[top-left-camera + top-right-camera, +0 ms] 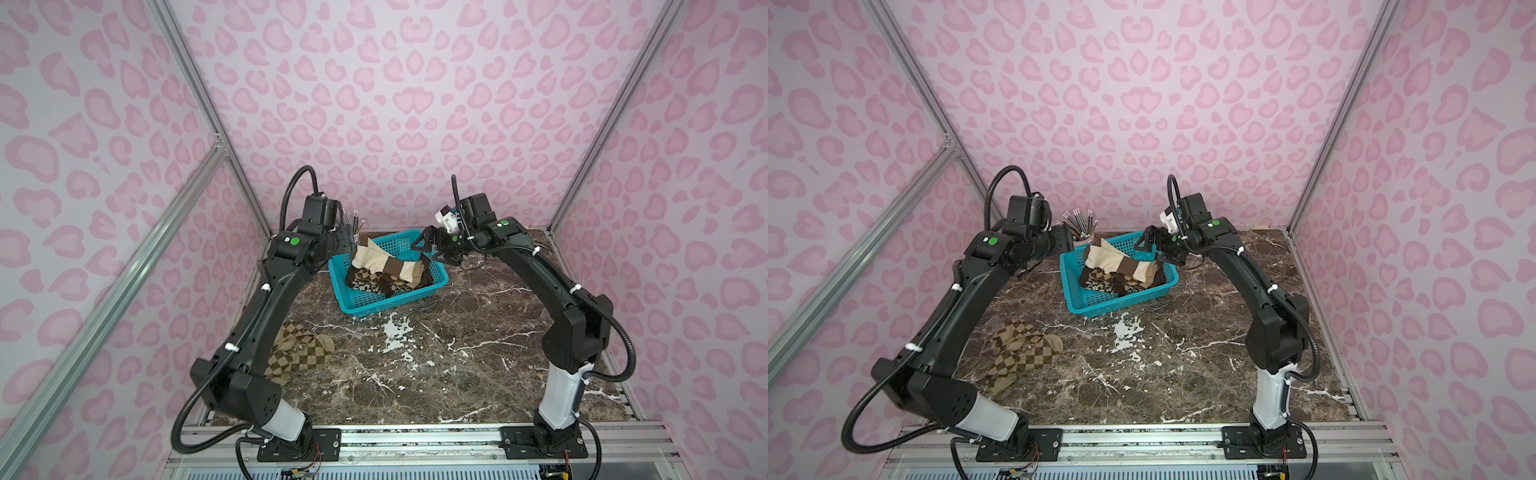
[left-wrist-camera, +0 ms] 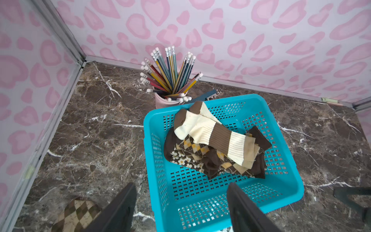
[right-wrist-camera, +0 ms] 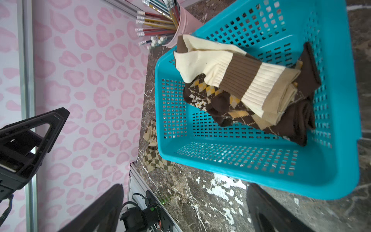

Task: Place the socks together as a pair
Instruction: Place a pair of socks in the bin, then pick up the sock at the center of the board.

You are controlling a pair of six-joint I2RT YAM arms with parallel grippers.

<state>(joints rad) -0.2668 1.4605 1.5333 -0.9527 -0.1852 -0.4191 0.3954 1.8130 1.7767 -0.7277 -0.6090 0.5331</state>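
On the marble table [image 1: 457, 374], a blue basket [image 1: 353, 307] holds mixed socks [image 1: 395, 270]. The left gripper [image 2: 181, 186] and right gripper [image 3: 185, 187] hover over it, jaws apart, empty.

Lighting bright, even and diffuse, from above. Shadows soft: a faint one on the table [image 1: 457, 374] by the basket [image 1: 374, 301]; marble has a dull sheen. Top views stretch toward the edges, wide-angle. Wrist views: socks [image 2: 210, 140] sharp; left gripper [image 2: 181, 185] and right gripper [image 3: 184, 185] dark, blurred near the lens.
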